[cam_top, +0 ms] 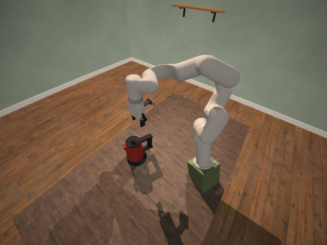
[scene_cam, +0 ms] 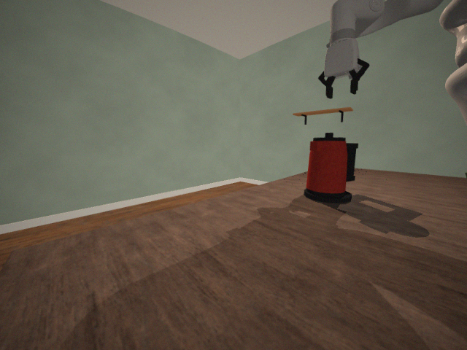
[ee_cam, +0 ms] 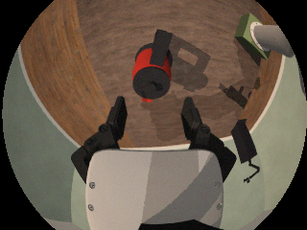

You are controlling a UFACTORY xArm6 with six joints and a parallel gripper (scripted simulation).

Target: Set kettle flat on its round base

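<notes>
Directly beneath the pincer, well below its fingertips, the red kettle stands upright on its round black base, the base's rim showing all round the foot of the body. The pincer hangs in the air with its two black fingers spread wide and nothing between them; it touches nothing. Seen from the wrist, the kettle's black lid lies a little ahead of the gap between the fingers, with the black handle pointing away beyond it. From the top view, the kettle's handle sticks out on the side toward the arm's column, while its short spout faces the other way. Kettle and base rest on the dark wooden floor, and their shadow falls across it on the near side. Further from the pincer, the white arm bends down to its green pedestal. Farthest off, a wooden shelf on two black brackets is fixed to the green wall
</notes>
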